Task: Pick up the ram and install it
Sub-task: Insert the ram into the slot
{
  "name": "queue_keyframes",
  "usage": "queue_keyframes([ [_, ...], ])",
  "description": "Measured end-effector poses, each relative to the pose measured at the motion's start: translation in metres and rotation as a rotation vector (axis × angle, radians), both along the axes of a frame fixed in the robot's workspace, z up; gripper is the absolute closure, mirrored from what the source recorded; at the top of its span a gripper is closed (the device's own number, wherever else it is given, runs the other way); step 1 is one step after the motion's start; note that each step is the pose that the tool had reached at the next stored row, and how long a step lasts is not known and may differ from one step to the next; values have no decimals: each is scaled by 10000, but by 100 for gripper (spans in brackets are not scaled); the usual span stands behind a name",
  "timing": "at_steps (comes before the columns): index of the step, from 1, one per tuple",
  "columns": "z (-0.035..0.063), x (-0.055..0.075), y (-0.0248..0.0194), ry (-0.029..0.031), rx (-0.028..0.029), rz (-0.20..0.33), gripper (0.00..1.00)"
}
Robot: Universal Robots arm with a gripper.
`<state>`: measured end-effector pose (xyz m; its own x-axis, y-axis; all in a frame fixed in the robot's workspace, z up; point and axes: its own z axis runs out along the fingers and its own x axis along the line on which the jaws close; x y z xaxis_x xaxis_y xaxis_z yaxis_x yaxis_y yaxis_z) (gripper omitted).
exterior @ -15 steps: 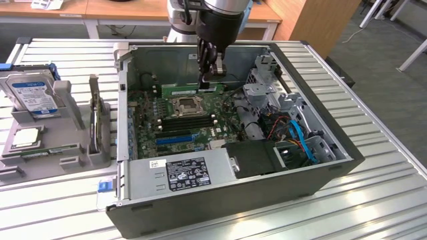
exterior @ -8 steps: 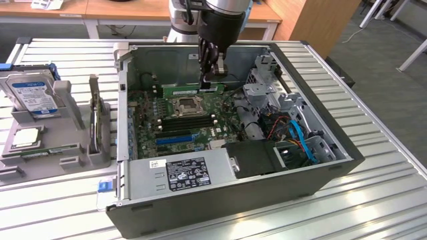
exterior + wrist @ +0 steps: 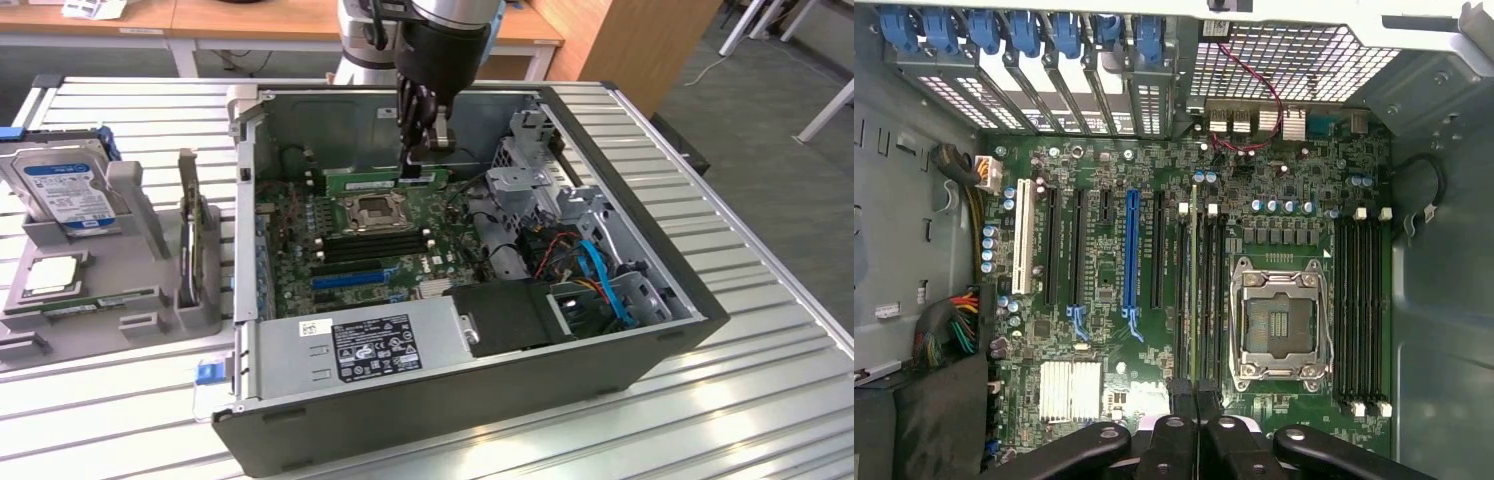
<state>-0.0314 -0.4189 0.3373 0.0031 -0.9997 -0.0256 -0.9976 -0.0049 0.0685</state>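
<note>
My gripper (image 3: 424, 170) reaches down into the open computer case (image 3: 667, 330) and is shut on the ram (image 3: 363, 184), a thin green stick held on edge. In the exterior view the ram stretches from the fingers toward that view's left, well above the motherboard, over the memory slots on the near side of the processor socket (image 3: 378, 212). The wrist view looks straight down the ram's top edge (image 3: 1195, 290), which lines up with the black memory slots (image 3: 1182, 300) beside the socket (image 3: 1279, 320). The black fingers (image 3: 1172, 440) clamp its near end. It is not touching a slot.
A grey holder (image 3: 134, 300) beside the case, at the exterior view's left, carries a silver hard drive with a blue label (image 3: 64, 190) and a square processor chip (image 3: 54, 275). Inside the case are the power supply (image 3: 360, 345), blue cables (image 3: 603, 280) and a metal drive cage (image 3: 534, 170).
</note>
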Motion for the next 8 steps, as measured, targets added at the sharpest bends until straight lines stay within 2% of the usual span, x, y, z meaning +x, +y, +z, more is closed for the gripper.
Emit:
queue_keyframes([
  [8,-89,0,0,0,0,0,88],
])
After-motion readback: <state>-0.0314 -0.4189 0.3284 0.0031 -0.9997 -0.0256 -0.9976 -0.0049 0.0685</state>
